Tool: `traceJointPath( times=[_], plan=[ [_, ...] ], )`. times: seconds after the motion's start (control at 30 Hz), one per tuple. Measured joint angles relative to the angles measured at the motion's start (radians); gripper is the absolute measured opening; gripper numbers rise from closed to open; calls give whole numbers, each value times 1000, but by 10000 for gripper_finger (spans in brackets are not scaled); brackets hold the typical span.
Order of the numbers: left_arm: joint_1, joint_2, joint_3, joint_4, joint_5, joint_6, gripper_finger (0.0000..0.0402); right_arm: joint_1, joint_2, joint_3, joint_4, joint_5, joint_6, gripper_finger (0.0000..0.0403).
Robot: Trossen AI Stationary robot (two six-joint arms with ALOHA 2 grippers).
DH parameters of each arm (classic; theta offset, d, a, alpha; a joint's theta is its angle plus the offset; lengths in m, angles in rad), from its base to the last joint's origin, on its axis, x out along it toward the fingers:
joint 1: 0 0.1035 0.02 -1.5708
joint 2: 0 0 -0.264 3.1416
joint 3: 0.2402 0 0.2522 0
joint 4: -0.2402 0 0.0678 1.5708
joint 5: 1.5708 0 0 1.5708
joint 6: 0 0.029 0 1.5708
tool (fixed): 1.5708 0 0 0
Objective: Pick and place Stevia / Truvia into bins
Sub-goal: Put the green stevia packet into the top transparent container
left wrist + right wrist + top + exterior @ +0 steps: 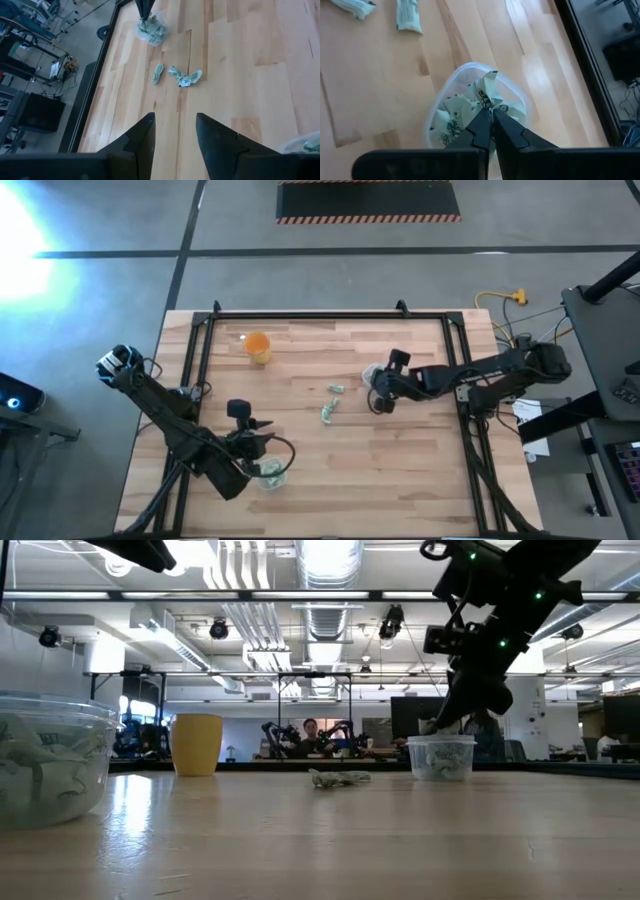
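Observation:
Two pale green sachets lie flat mid-table (337, 389) (328, 413), also seen in the left wrist view (158, 73) (185, 77). One clear cup (374, 377) (480, 107) stands right of centre and holds several sachets. My right gripper (491, 113) (384, 392) is over it, shut on a sachet. The other clear cup (270, 474) (45, 770), also with sachets inside, stands near the table's near edge. My left gripper (175, 127) (252, 442) hovers open beside that cup, above the table. My right gripper pinches one sachet (487, 94) between its two fingertips, at one end of it. The fingers point down from above into the mouth of the clear cup. The sachet sticks out past the tips, over the other sachets in the cup; whether it touches them I cannot tell.
An orange cup (258, 346) (197, 743) stands upright toward the far left of the table. A black frame (300, 317) runs along the far and side edges. Bare wood lies between the two clear cups and along the near right part.

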Motion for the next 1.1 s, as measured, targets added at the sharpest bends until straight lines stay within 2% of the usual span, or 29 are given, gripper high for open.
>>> traceJointPath(
  times=[0.53,0.77,0.9,1.1],
  plan=[
    [1,0,-3,17,0,23,125,-69,43,0,20,-147,-9,9],
    [1,0,-3,21,0,25,125,-72,43,0,22,-154,0,11],
    [1,0,-3,21,0,25,125,-72,43,0,21,-154,11,31],
    [1,0,-3,20,0,25,125,-72,32,0,18,-127,14,82]
  ],
)
